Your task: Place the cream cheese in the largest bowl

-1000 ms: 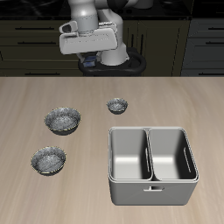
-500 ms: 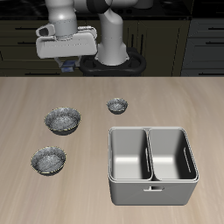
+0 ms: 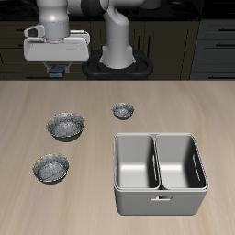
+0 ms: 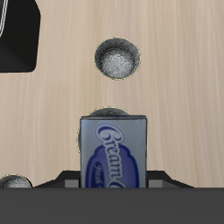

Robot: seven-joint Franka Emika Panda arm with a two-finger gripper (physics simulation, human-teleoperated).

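1. The white robot arm's two-finger gripper [image 3: 57,70] hangs high above the back edge of the worktop, on the side where the bowls stand.
2. Its jaws are closed on the small, flat, dark blue cream cheese box [image 4: 114,155]; the wrist view shows the box clamped between them, with white script lettering on its face. In the exterior view only a small dark bit of the box [image 3: 58,70] shows under the gripper.
3. The shallower silvery speckled metal bowl [image 3: 50,166] stands nearest the table's front edge of the three bowls.
4. The largest bowl [image 3: 66,126], wide, round, silvery-grey and speckled with a dark outer wall, stands farther back than that one, near the middle depth of the light wooden table [image 3: 138,96]. It holds nothing.
5. The tiny speckled bowl [image 3: 123,111] stands near the centre of the table, well apart from the two others.
6. The grey metal bin with two compartments [image 3: 158,172] stands near the front edge, beside the centre.
7. In the wrist view one round speckled bowl [image 4: 117,58] lies on the wood beyond the box; which bowl it is, I cannot tell.
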